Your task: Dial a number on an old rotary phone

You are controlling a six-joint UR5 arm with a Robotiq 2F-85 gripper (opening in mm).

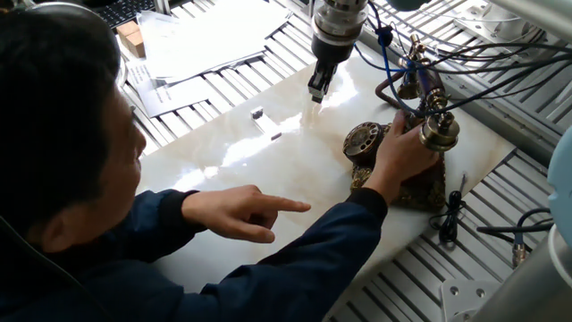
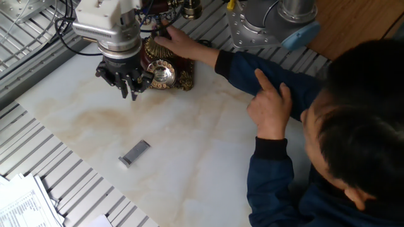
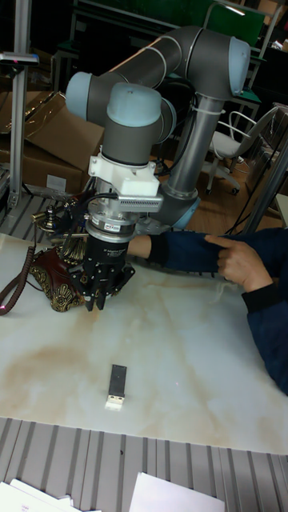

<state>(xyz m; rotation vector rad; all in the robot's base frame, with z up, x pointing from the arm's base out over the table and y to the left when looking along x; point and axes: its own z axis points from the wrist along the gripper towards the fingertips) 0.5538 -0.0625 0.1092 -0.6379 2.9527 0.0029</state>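
Dialling has not begun, by the look of it. On the marble desk (image 2: 208,145) a small grey stick (image 2: 134,153) lies mid-surface; the gripper (image 2: 133,94) hovers beside the dial, jaws pinched near shut, holding nothing. The old rotary phone (image 2: 165,70) stands by the far edge, steadied by a person's hand (image 1: 404,150).

- The old rotary phone (image 2: 165,70) is being kept at the surface's (image 2: 202,145) far edge, a hand (image 1: 404,148) resting on it.
- The gripper (image 2: 130,90) is being held just beside its dial (image 2: 161,74).
- A small flat bar (image 2: 134,152) is lying well apart, nearer the papers (image 1: 201,36).
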